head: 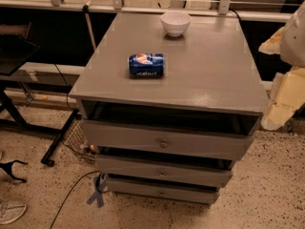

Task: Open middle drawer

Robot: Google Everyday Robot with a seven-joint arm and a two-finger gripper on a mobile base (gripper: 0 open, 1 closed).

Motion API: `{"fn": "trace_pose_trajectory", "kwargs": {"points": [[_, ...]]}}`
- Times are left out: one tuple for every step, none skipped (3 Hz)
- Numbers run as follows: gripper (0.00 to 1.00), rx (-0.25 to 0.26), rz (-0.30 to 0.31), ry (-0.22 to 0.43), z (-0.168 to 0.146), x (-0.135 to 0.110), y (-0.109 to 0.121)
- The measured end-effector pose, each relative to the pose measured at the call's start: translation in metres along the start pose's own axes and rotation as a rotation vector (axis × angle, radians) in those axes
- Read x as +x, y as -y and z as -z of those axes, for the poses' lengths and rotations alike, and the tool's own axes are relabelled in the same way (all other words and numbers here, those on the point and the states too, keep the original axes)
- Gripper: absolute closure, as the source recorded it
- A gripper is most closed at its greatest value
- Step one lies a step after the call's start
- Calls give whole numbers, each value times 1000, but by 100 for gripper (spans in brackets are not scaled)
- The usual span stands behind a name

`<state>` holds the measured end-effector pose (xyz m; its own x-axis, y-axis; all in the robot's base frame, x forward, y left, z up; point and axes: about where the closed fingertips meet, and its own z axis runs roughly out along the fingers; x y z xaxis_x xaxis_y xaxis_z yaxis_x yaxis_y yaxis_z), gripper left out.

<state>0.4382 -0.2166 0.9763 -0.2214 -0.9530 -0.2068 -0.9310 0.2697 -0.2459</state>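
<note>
The grey cabinet [190, 75] has three drawers stacked in its front. The middle drawer [200, 173] is a shallow grey front with a small round knob [162, 171] at its centre, and a dark gap shows above its top edge. The taller top drawer [214, 144] sits above it and the slim bottom drawer [190, 193] below it. My gripper [286, 87] is the pale cream shape at the right edge, level with the cabinet top and well away from the knob, holding nothing that I can see.
A blue can [146, 64] lies on its side on the cabinet top, and a white bowl [175, 23] stands at the back. A black table frame [28, 123] and cables are on the floor to the left. A wire basket [78, 140] sits by the cabinet's left side.
</note>
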Motion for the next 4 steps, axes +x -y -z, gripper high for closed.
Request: {"fn": "trace_pose_trajectory", "kwargs": {"points": [[0, 0, 0, 0, 0, 0, 0], [0, -11, -24, 24, -17, 3, -17], [0, -29, -54, 50, -48, 9, -39], [0, -56, -67, 66, -91, 15, -60]]}}
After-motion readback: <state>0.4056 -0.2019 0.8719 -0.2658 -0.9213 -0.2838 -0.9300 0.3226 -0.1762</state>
